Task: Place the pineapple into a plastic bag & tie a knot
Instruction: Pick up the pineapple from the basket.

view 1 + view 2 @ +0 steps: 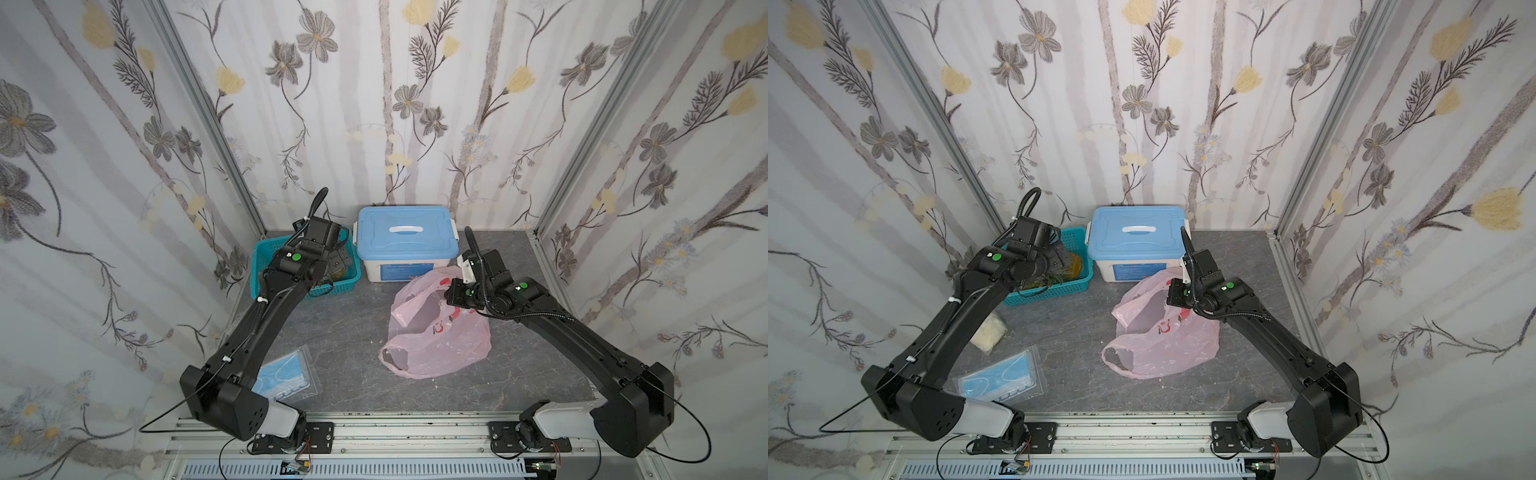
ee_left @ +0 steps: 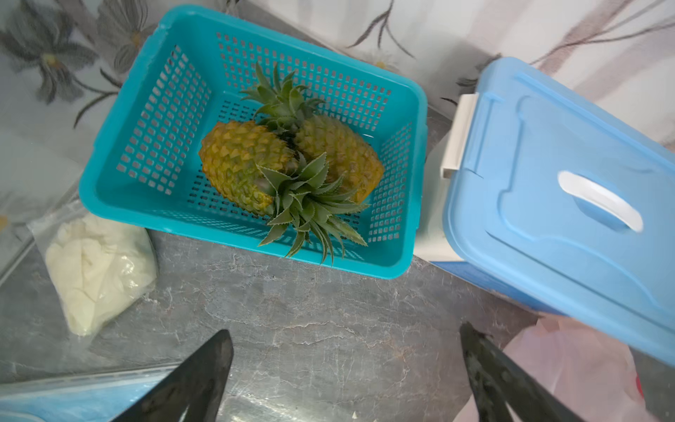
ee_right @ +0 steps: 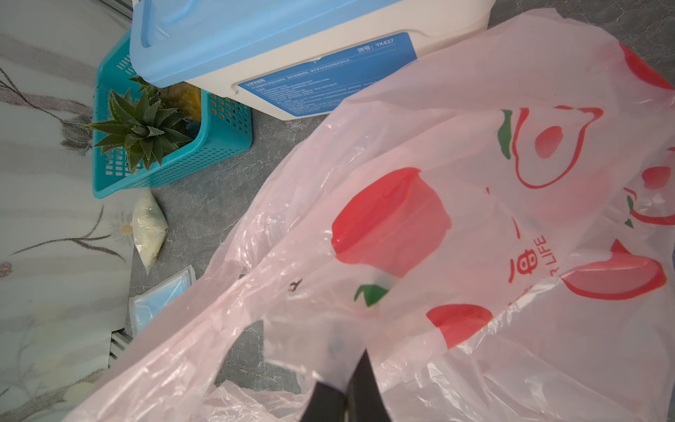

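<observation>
Two pineapples [image 2: 237, 164] [image 2: 339, 149] lie side by side in a teal basket [image 2: 226, 241], their crowns pointing opposite ways. My left gripper [image 2: 345, 330] hovers open by the basket's near side, above bare table, with nothing between its fingers; in both top views it only seems to hang over the basket [image 1: 338, 259] [image 1: 1065, 257]. The pink plastic bag [image 1: 440, 345] [image 1: 1167, 345] lies crumpled at centre right. My right gripper [image 3: 347, 380] is shut on a fold of the bag's film [image 3: 438, 182] near its far end. A handle loop [image 1: 395, 359] lies loose; no knot is in view.
A white box with a blue lid [image 1: 405, 232] stands at the back between basket and bag. A clear bag of white lumps [image 2: 98, 270] and a clear packet with blue contents [image 1: 286, 374] lie on the left. Floral walls close in three sides.
</observation>
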You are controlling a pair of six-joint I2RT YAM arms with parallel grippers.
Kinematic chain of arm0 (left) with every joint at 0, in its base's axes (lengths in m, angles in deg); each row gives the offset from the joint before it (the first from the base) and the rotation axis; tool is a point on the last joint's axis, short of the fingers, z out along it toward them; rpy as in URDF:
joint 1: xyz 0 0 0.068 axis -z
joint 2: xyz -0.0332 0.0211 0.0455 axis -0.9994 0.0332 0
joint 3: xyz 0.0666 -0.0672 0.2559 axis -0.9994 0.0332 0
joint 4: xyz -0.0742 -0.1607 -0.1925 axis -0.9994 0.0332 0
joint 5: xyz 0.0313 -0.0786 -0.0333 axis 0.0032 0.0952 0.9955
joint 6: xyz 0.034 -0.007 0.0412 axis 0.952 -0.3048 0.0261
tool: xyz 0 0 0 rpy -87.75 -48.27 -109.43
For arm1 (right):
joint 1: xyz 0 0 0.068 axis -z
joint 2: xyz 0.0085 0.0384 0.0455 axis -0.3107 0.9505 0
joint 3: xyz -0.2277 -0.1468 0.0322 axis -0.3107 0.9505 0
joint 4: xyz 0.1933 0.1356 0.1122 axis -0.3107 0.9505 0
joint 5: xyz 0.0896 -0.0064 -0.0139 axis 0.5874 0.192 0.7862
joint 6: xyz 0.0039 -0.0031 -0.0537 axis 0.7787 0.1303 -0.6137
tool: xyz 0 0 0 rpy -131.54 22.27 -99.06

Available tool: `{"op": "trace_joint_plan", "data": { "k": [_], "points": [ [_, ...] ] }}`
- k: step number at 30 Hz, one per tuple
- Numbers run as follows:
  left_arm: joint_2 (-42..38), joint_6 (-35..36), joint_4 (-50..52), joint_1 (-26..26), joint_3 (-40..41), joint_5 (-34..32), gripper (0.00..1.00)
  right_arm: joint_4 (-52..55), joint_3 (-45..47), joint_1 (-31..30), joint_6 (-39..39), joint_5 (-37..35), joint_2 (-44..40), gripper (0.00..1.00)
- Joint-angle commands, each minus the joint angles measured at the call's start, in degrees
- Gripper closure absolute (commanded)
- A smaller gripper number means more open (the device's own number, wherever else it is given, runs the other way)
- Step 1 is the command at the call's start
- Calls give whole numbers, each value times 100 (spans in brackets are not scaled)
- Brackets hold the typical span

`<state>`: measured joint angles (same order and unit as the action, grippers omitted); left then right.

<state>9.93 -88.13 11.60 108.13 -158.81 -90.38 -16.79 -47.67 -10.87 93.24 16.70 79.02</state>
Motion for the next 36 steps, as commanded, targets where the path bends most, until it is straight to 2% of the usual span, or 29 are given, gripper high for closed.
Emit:
{"op": "trace_joint_plan", "data": {
  "k": [1,4,8,11,16,27,32,36],
  "points": [
    [805,-1276,783,-395,-744,263,0,-127,-93,4,-3,-34,59,100],
    [1828,-1793,1719,-618,-1851,504,0,-52,-149,12,-42,-59,108,100],
    [2638,-2349,2201,-712,-2627,439,0,-50,-54,14,-56,-140,71,100],
    [3469,-2797,2929,-913,-3516,630,0,-52,-74,31,-117,-110,146,100],
    [5008,-3114,4830,-984,-5876,338,0,-92,-175,49,-174,16,316,100],
    [5577,-3141,4830,-1148,-5888,499,0,-143,-202,67,-262,5,392,100],
    [5389,-3008,4523,-1166,-5004,425,0,-203,-149,62,-247,-9,367,100],
    [5492,-2833,4259,-1186,-4903,469,1,-241,-122,66,-255,-1,363,100]
  ]
}}
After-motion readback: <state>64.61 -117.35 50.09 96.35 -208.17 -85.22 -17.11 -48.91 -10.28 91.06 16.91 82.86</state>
